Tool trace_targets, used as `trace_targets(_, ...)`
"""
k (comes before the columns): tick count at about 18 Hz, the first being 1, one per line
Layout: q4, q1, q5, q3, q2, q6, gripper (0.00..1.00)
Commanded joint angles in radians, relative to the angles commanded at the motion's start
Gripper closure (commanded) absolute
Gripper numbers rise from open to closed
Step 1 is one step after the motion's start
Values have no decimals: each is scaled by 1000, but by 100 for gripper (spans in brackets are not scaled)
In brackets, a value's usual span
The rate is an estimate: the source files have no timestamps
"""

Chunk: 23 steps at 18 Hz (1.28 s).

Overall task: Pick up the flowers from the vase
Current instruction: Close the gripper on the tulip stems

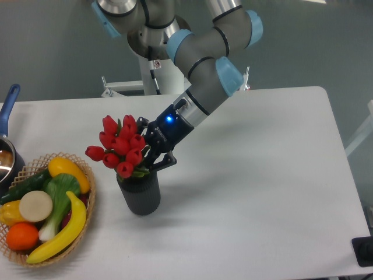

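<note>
The flowers [119, 146], a bunch of red tulip buds with green leaves, stand in the dark ribbed vase [140, 195] left of the table's middle. Their stems are hidden behind the buds and the vase mouth. My gripper [152, 160] reaches down from the upper right and is shut on the flowers just above the vase's rim, right of the buds. The bunch leans to the left.
A wicker basket [87, 201] of fruit and vegetables sits at the front left, close to the vase. A pot with a blue handle [8, 105] is at the left edge. A black object [363, 251] lies at the front right corner.
</note>
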Motion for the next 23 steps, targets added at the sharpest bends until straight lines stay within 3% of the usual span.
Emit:
trace_targets(8, 0, 11, -92, 8, 3, -43, 62)
trace_targets(16, 0, 24, -95, 11, 24, -66, 62)
trace_targets(23, -2, 44, -123, 55, 54, -196, 61)
